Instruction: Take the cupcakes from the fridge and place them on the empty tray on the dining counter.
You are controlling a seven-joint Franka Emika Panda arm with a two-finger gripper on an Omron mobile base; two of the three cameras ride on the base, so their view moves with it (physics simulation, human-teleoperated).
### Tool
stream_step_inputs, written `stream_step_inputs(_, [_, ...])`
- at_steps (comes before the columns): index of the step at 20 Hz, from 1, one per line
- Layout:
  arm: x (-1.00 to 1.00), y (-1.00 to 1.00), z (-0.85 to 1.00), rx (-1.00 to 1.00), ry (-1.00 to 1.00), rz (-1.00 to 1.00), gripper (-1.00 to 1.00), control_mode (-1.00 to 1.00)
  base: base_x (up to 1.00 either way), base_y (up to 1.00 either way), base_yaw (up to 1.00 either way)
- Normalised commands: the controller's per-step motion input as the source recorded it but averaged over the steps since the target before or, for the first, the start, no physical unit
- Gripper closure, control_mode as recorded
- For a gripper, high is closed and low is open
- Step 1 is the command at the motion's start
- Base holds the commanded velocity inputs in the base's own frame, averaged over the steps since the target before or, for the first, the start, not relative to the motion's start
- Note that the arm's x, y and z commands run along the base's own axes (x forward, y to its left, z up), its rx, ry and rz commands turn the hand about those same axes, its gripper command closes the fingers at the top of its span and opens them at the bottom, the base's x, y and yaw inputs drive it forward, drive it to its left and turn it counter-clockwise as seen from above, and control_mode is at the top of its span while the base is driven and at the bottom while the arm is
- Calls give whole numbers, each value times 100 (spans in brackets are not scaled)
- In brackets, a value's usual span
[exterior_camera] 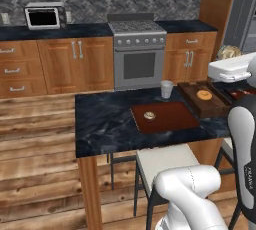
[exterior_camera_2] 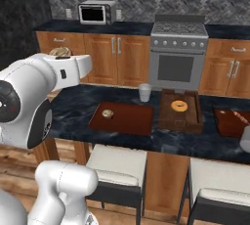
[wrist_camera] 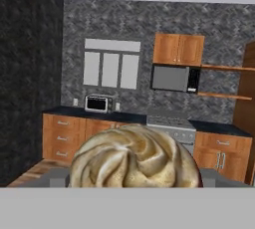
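The gripper [wrist_camera: 133, 185] is pinching the second cupcake [wrist_camera: 133, 157] high at the dining counter's [exterior_camera_2: 73, 106] nine o'clock end, needing lowering onto the tray [exterior_camera_2: 129, 121] beside the first cupcake [exterior_camera_2: 108, 114].

The white arm rises from the base with its elbow bent and reaches forward at a high level. The hand is held nearly horizontal, so that it looks straight ahead across the room. The gripper [exterior_camera_2: 61, 53] is at the front end of the hand, with its jaws wide apart around a cupcake [wrist_camera: 133, 157], which sits between them. The fingertips themselves are hidden behind it.
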Motion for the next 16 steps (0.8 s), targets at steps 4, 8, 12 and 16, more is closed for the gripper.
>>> stream_step_inputs(4, [0, 0, 0, 0, 0, 0, 100, 100, 11, 0, 2])
stream_step_inputs(8, [10, 0, -4, 0, 13, 2, 100, -100, 13, 0, 4])
stream_step_inputs(12, [15, -3, -4, 0, 36, 0, 100, -100, 0, 0, 0])
stream_step_inputs(16, [17, -7, -7, 0, 37, 0, 100, -100, 0, 0, 0])
